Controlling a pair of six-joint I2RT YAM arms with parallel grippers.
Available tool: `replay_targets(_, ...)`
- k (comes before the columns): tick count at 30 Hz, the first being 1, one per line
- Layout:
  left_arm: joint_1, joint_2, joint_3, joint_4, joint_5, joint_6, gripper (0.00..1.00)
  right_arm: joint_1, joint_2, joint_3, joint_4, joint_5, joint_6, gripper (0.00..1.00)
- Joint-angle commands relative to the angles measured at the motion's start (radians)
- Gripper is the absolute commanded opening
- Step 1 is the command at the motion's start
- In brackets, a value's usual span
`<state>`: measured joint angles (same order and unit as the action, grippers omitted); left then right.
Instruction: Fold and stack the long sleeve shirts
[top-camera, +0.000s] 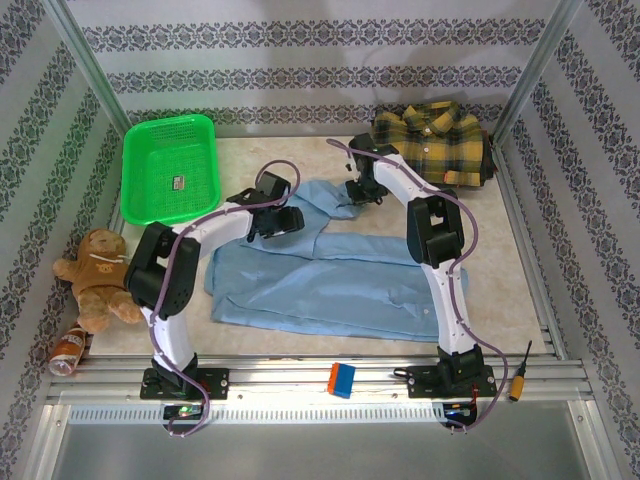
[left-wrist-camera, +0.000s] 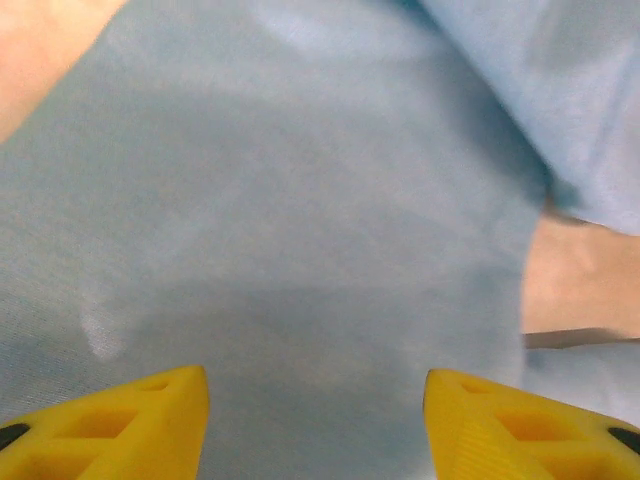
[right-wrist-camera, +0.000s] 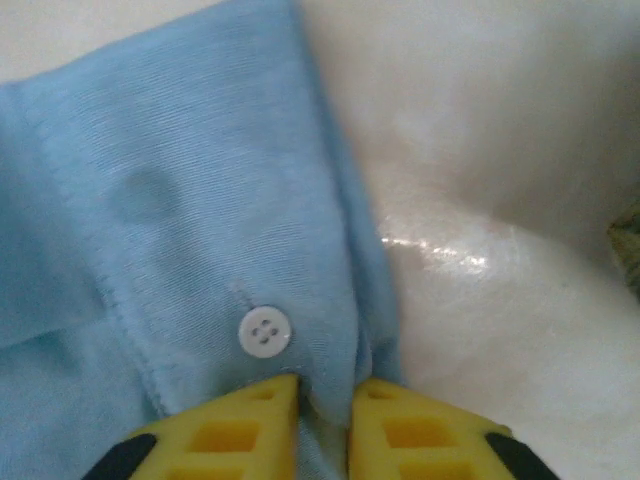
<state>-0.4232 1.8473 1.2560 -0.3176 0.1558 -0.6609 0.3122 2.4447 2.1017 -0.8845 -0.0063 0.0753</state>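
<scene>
The light blue long sleeve shirt (top-camera: 330, 285) lies spread flat across the middle of the table, one sleeve reaching toward the back. The yellow-and-dark plaid shirt (top-camera: 435, 140) sits folded in the back right corner. My left gripper (top-camera: 275, 220) hovers low over the blue cloth (left-wrist-camera: 300, 200). Its yellow fingers (left-wrist-camera: 150, 420) stand apart with nothing between them, so the left gripper (left-wrist-camera: 315, 400) is open. My right gripper (top-camera: 355, 190) is at the sleeve's end. In the right wrist view the right gripper (right-wrist-camera: 325, 410) is shut on a fold of the blue cuff (right-wrist-camera: 200, 200), beside a white button (right-wrist-camera: 264, 332).
A green mesh basket (top-camera: 170, 165) stands at the back left. A teddy bear (top-camera: 97, 275) and a small bottle (top-camera: 68, 350) lie at the left edge. A blue-and-orange block (top-camera: 342, 380) and a small tool (top-camera: 520, 372) rest on the front rail.
</scene>
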Motion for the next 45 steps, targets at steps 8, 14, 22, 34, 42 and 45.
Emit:
replay_targets(8, 0.056, -0.229, -0.055, 0.100, -0.063, -0.021, 0.76, 0.006, -0.138, 0.009, -0.080, -0.030, 0.070, 0.00)
replay_targets(14, 0.103, -0.372, -0.145, 0.061, -0.152, -0.046, 0.84, 0.056, -0.352, -0.023, -0.136, -0.166, 0.129, 0.00)
replay_targets(22, 0.237, -0.530, -0.168, -0.035, -0.244, -0.008, 0.91, 0.286, -0.578, 0.022, -0.201, -0.229, 0.175, 0.00)
replay_targets(34, 0.305, -0.678, -0.082, -0.116, -0.313, 0.106, 1.00, 0.723, -0.631, 0.181, -0.313, -0.055, 0.557, 0.00)
replay_targets(42, 0.325, -0.797, -0.063, -0.175, -0.332, 0.147, 1.00, 0.843, -0.615, 0.309, -0.300, 0.010, 0.739, 0.00)
replay_targets(45, 0.325, -0.819, -0.086, -0.173, -0.324, 0.142, 1.00, 0.850, -0.623, 0.288, -0.292, 0.009, 0.755, 0.00)
